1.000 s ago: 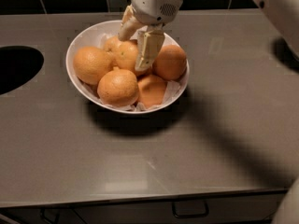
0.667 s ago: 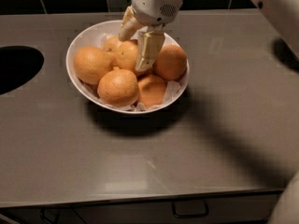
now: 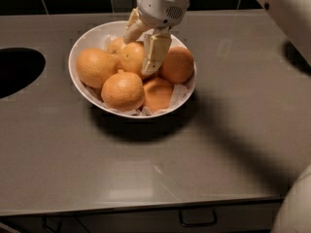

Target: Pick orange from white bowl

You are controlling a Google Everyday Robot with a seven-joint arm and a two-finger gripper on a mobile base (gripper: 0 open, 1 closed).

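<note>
Now we see the end effector (image 3: 141,53) just above the oranges in the white bowl (image 3: 90,37), fingers (image 3: 156,50) spread over the orange (image 3: 128,58), nothing gripped. Next, we reckon, lower, close firmly and lift.

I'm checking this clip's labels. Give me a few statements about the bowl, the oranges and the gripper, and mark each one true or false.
1. The white bowl holds several oranges. True.
2. The gripper hangs over bare counter right of the bowl. False: it is over the bowl, just above the oranges at the back.
3. A dark opening sits in the counter left of the bowl. True.
4. One orange lies on the counter outside the bowl. False: every orange in view is in the bowl.
</note>
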